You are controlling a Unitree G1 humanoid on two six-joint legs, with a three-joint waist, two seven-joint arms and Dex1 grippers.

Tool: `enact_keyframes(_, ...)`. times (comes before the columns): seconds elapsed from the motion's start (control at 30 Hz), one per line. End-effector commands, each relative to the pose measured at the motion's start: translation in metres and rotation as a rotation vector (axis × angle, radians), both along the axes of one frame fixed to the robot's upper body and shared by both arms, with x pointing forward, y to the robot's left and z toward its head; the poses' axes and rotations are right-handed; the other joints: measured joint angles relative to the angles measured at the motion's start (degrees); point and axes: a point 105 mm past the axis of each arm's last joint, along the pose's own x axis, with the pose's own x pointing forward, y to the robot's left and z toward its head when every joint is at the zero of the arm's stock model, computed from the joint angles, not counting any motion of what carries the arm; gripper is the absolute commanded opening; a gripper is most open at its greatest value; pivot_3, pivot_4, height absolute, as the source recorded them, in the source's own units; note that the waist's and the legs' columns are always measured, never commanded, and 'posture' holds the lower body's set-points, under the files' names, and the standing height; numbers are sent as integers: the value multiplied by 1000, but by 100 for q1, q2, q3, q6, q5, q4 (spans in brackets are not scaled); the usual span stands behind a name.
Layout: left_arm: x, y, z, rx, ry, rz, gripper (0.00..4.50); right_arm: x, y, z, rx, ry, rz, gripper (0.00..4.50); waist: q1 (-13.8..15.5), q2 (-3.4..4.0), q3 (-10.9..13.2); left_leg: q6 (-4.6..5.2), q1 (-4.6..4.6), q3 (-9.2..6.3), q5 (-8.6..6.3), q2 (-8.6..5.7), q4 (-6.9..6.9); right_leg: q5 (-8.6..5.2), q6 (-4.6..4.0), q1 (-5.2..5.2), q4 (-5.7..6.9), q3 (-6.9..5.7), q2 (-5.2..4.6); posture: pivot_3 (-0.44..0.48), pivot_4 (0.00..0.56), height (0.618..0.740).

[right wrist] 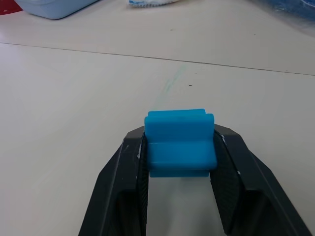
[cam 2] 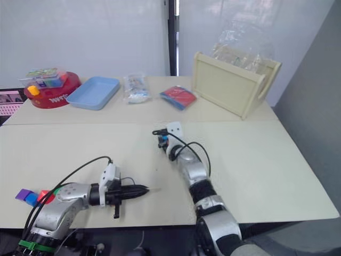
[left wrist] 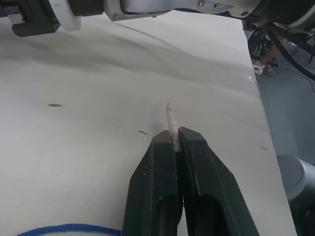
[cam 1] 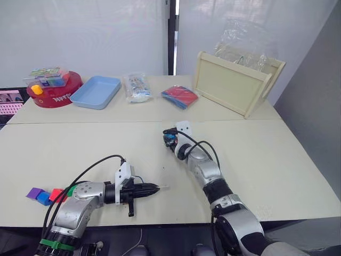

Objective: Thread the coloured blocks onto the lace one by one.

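Poking its pale tip out just past the closed fingertips of the left pincer (left wrist: 176,140), the lace (left wrist: 171,119), light blue block (right wrist: 180,142) clamped between the right pincer (right wrist: 179,147) fingers above the tabletop (cam 1: 266,160), purple block (cam 1: 35,193), blue block (cam 1: 44,198), red block (cam 1: 56,196) behind the left arm.

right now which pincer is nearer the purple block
Left. The left pincer sits near the table's front edge, not far from the purple block; the right pincer is farther, mid-table.

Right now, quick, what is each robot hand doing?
Left tool: shut on the pale tip of the lace.
Right tool: shut on the light blue block.
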Motion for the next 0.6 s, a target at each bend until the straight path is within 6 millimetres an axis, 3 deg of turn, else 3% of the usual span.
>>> enact_keyframes(0.03, 0, -7, 11, -26, -43, -27, 0, -19, -8, 22, -15, -77, 82, 1181, 20, 0, 0, 0, -2, 0, 0, -1, 0, 0, 0, 0, -3, 0, -1, 0, 150, 740)
enact_keyframes(0.13, 1, -9, 12, -36, -45, -36, 0, -37, -28, 22, -63, -91, 105, 1181, 34, 0, 0, 0, -11, -1, 0, -6, 4, 0, 0, 0, -11, 0, -4, 0, 150, 740)
enact_keyframes(0.23, 2, -15, 13, -63, -40, -55, 0, -66, -62, 19, -145, -105, 90, 1181, 75, 2, 0, 1, -21, -5, 0, -6, 6, 0, 0, 0, -21, -1, -2, 0, 150, 740)
enact_keyframes(0.37, 5, -22, 12, -78, -35, -78, 0, -92, -84, 12, -152, -47, 45, 1181, 42, 2, 0, 2, -24, -1, -1, -3, 6, 0, 0, 0, -35, 0, 0, 0, 150, 740)
enact_keyframes(0.6, 8, -29, 7, -64, -23, -145, 0, -134, -97, -2, -36, 142, -59, 1181, 34, 2, 0, 3, -22, -3, -1, 0, 6, 0, 0, 2, -31, 1, 5, 0, 150, 740)
